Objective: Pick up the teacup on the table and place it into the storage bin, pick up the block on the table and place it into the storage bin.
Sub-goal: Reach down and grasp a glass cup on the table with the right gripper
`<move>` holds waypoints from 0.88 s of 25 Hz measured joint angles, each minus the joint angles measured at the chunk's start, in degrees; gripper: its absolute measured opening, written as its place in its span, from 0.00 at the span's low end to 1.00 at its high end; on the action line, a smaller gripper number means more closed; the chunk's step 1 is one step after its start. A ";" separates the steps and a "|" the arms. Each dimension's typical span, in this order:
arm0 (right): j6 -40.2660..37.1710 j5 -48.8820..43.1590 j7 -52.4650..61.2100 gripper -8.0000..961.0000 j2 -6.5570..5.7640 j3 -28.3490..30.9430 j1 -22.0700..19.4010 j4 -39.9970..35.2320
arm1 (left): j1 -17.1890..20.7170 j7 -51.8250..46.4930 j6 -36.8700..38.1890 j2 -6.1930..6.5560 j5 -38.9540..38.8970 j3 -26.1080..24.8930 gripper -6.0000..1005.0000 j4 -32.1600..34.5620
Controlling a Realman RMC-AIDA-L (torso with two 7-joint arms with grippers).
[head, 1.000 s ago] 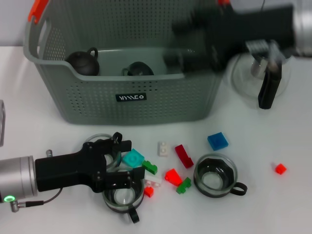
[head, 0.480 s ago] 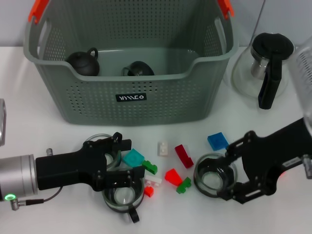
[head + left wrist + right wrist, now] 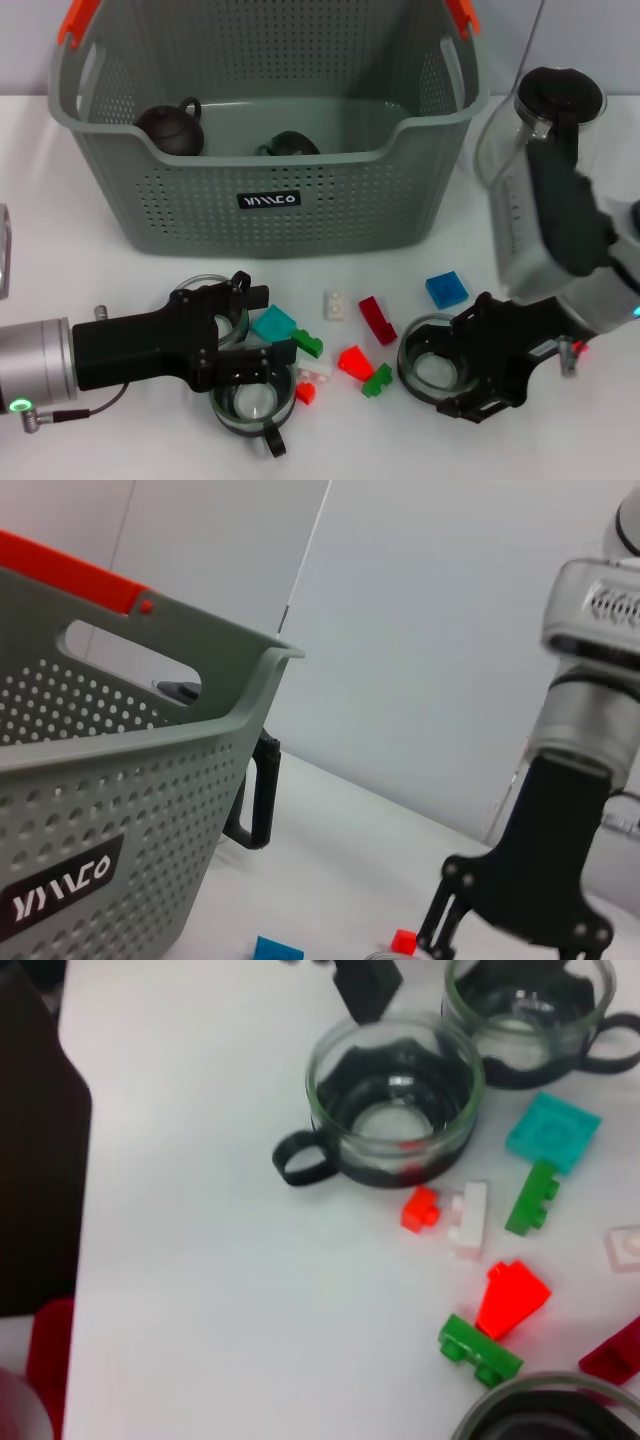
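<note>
The left gripper (image 3: 232, 335) lies low at the table's left, fingers spread above two glass teacups (image 3: 248, 405). Behind stands the perforated plastic bin (image 3: 270, 190), open-topped. Small bricks (image 3: 352, 361) scatter mid-table. The right gripper (image 3: 470, 368) has its fingers parted beside a third round teacup (image 3: 432, 368), touching its rim.

White table (image 3: 90, 260), storage bin (image 3: 300, 200), teacups (image 3: 245, 405), blocks (image 3: 446, 289), glass pot (image 3: 545, 130)

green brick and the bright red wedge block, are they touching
Touching. The right wrist view shows the red wedge block with its narrow end meeting the green brick, no white table between them.
</note>
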 joint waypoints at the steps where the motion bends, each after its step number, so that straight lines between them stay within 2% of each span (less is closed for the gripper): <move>1: 1.36 -0.26 0.37 0.66 0.00 -1.34 0.31 0.75 | 0.00 -0.01 0.00 -0.01 -0.01 0.00 0.86 0.00; 8: 7.72 -2.51 3.64 0.64 0.00 -9.53 1.17 3.46 | 0.01 0.02 0.00 -0.01 -0.11 0.00 0.86 -0.51; 14: 8.75 -4.44 5.52 0.62 0.00 -10.39 1.26 3.57 | 0.01 0.29 -0.48 -0.01 0.01 0.00 0.86 -0.77; 22: 8.91 -4.06 4.95 0.29 0.11 -12.92 0.84 3.59 | 0.02 0.29 -0.77 -0.01 0.09 0.00 0.86 -1.15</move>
